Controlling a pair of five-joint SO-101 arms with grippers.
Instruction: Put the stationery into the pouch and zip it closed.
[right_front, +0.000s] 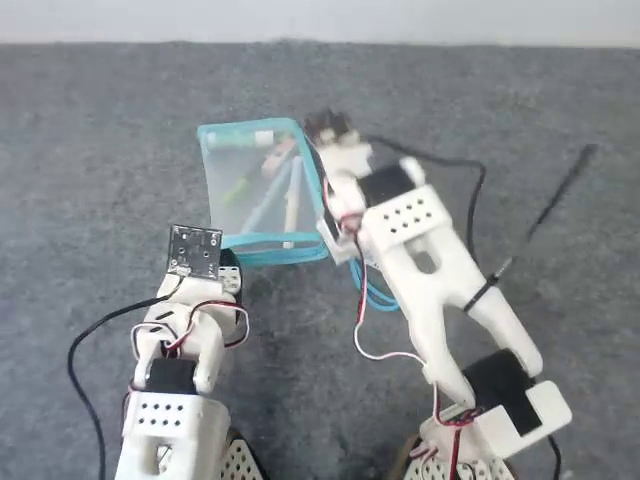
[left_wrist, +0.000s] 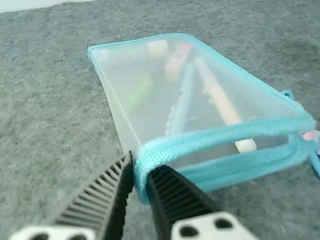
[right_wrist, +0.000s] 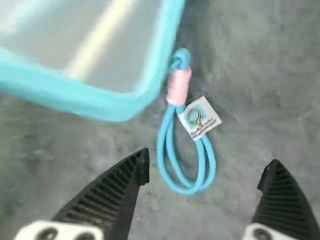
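Observation:
The pouch is translucent with teal edging and lies on the grey cloth. Inside it lie a peach-coloured pen, a blue pen and a green marker. My left gripper is shut on the teal zip edge at the pouch's near corner. My right gripper is moving, open, well above the cloth at the pouch's other near corner. The blue zip-pull cord loop, with a pink wrap and a small tag, lies below its fingers, untouched.
Grey cloth covers the table all round the pouch. The right arm reaches along the pouch's right side. Black cables trail at the right, and another loops by the left arm's base.

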